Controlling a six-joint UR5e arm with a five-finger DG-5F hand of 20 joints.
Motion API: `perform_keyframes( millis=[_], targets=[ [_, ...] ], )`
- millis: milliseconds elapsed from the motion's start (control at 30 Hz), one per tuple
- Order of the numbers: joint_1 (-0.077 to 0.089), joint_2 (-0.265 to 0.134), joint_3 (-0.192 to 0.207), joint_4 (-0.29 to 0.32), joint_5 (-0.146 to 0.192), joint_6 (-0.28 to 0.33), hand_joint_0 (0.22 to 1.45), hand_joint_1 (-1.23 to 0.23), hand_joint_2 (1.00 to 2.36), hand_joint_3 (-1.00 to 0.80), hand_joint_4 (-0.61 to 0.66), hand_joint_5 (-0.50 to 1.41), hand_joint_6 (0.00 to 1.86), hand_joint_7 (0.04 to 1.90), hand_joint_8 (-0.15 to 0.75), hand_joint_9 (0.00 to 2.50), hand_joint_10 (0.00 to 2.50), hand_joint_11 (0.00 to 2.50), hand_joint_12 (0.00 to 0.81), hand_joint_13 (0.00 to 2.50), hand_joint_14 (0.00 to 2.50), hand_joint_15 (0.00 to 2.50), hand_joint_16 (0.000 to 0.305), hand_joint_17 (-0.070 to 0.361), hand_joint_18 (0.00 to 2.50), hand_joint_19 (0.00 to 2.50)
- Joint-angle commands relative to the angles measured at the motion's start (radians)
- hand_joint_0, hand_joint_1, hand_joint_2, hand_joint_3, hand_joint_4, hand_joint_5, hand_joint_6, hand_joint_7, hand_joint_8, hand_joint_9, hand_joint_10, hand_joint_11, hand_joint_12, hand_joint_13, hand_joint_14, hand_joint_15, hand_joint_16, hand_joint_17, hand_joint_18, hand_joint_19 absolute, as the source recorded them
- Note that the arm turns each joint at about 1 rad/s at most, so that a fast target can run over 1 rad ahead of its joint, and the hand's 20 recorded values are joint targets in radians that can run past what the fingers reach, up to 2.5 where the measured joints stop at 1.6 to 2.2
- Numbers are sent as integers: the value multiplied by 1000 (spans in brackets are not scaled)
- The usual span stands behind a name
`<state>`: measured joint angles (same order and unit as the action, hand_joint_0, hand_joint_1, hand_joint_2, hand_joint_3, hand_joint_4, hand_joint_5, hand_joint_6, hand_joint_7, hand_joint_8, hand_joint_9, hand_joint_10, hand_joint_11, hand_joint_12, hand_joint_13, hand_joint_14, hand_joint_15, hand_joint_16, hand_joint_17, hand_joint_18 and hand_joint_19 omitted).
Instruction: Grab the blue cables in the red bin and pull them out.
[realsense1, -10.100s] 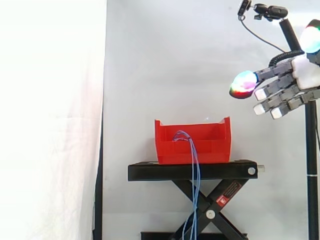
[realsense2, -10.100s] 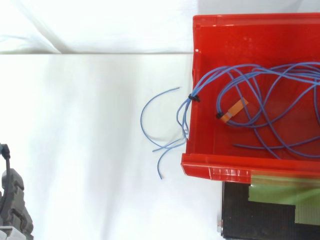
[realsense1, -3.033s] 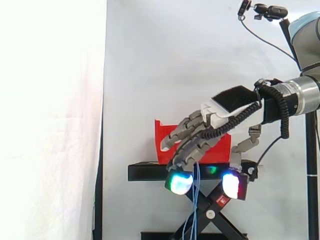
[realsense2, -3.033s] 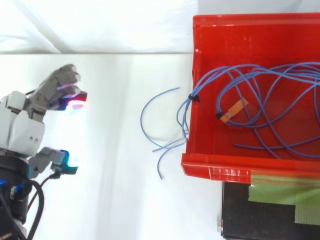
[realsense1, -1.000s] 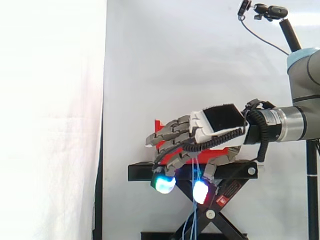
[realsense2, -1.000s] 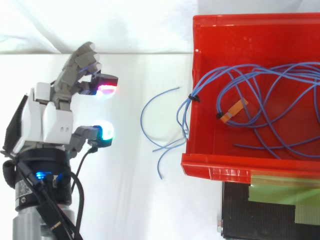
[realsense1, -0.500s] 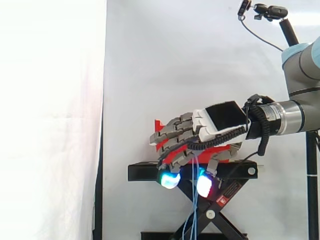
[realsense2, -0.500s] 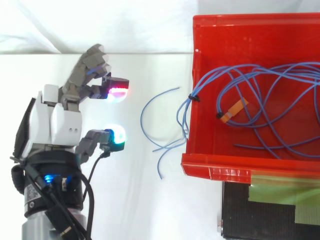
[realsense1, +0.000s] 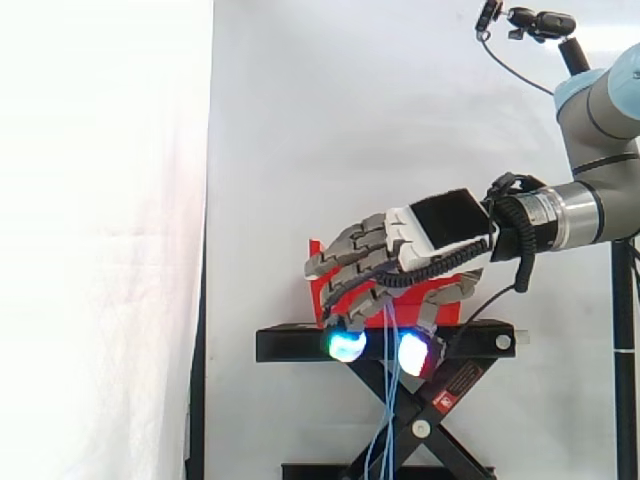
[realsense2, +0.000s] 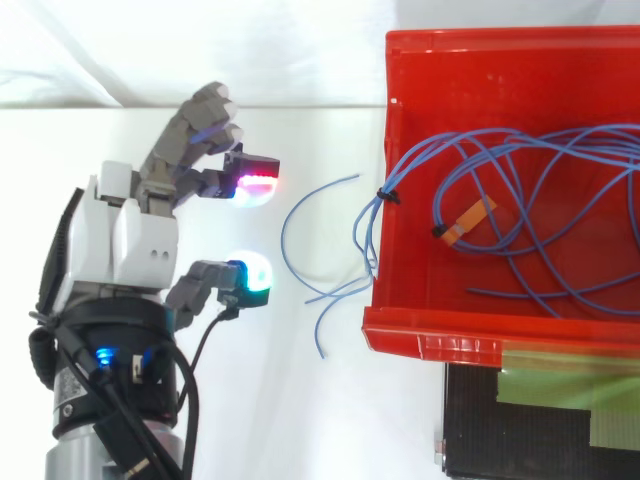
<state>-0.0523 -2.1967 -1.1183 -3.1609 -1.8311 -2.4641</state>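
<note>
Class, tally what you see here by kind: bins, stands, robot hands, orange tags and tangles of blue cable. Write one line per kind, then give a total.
Red bin: 1
Black stand: 1
Robot hand: 1
Orange tag: 1
Tangle of blue cables: 1
Total: 5

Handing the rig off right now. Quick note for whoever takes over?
Robot hand: open, fingers loosely bent, holding nothing. It is beside the red bin, with a gap to the cable ends.
Blue cables: mostly coiled in the bin. One tied bundle hangs over its wall and down past the black stand.
Done: no grasp yet, nothing pulled out.
Left: close on the hanging bundle, then pull all of it out.
</note>
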Motion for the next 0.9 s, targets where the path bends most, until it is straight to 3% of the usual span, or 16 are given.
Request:
perform_keyframes(
  millis=[0,300,400,733,867],
  targets=[
    [-9,0,5,-21,0,-11,746,-945,1000,-1000,93,750,8,655,217,611,18,483,322,419,13,325,44,99,435,578],
    [-24,0,3,-24,-2,-40,746,-944,1000,-1000,88,749,8,656,219,617,18,488,323,426,13,329,44,99,439,578],
    [-41,0,3,-24,-10,-86,749,-943,1000,-1000,89,749,9,652,219,618,18,485,322,426,13,327,44,99,439,580],
    [-53,-1,2,-25,-10,-111,751,-942,1000,-1000,83,748,9,652,220,620,18,486,322,425,13,327,44,99,438,581],
    [-61,0,-17,-21,-10,-123,751,-941,1000,-1000,86,747,10,650,221,621,18,486,323,426,13,327,44,99,439,578]
  ],
)
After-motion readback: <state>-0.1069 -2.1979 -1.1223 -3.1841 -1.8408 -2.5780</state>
